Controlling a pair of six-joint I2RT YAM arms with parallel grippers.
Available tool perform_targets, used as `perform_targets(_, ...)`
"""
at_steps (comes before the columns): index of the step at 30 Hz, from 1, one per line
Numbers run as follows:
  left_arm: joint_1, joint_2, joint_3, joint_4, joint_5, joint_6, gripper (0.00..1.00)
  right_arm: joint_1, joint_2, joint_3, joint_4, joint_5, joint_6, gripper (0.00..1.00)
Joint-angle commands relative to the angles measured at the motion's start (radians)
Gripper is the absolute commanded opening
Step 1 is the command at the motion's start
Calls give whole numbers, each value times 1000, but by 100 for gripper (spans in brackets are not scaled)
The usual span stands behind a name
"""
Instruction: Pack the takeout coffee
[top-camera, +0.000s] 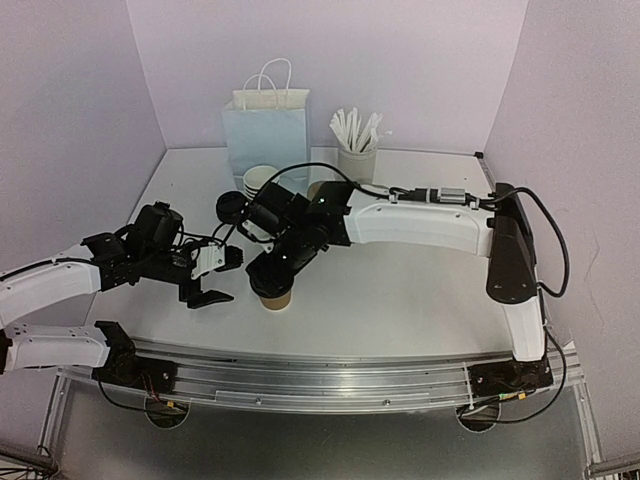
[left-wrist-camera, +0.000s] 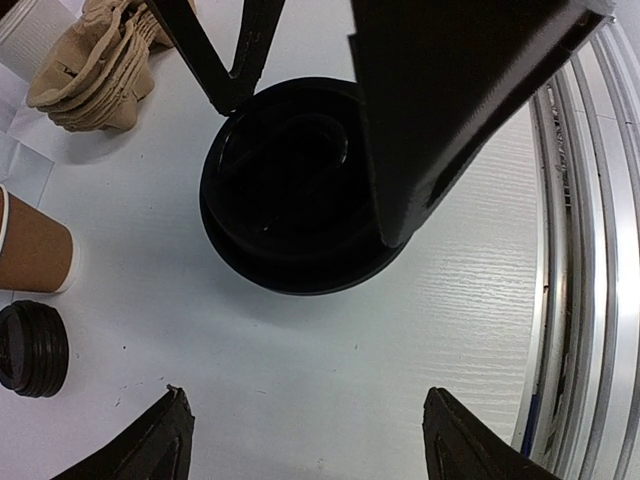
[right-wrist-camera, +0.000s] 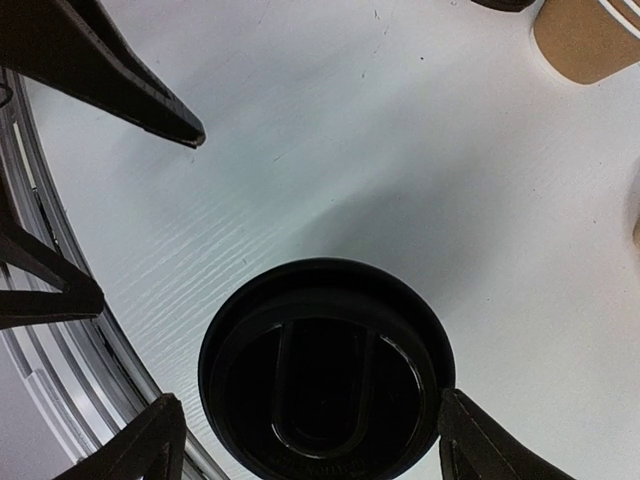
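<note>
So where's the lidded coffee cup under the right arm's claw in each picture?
Top external: lidded cup left of centre, beneath the right gripper.
Left wrist: its black lid, upper middle.
Right wrist: lid at bottom centre, between the fingertips.
Shared landmark: the metal rail, at the bottom, right edge and left edge respectively.

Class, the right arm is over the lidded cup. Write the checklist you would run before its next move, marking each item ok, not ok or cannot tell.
1. The black lid sits on the brown cup: ok.
2. Lid pressed fully home: cannot tell.
3. The right claw is open, one finger either side of the lid: ok.
4. The left claw is open and empty: ok.
5. Left claw apart from the cup: ok.
6. The blue bag stands upright at the back: ok.
</note>
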Motion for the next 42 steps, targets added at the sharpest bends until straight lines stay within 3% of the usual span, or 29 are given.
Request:
perform_targets(1,5,-3,1,69,-19,-4,78,35,14,-12,-15,8,-38,82)
perform_targets(16,5,-7,-2,68,-25,-2,77,37,55,-29,-14,39,-45,75)
perform_targets(23,5,-8,-1,60,-22,21,77,37,49,-39,-14,35,-37,66)
perform_targets(28,5,-13,-8,21,0,100,77,37,35,-22,-13,41,-29,54)
perform_targets(42,5,-20,-49,-1,-17,312,77,17,-27,23,-12,63,14,39)
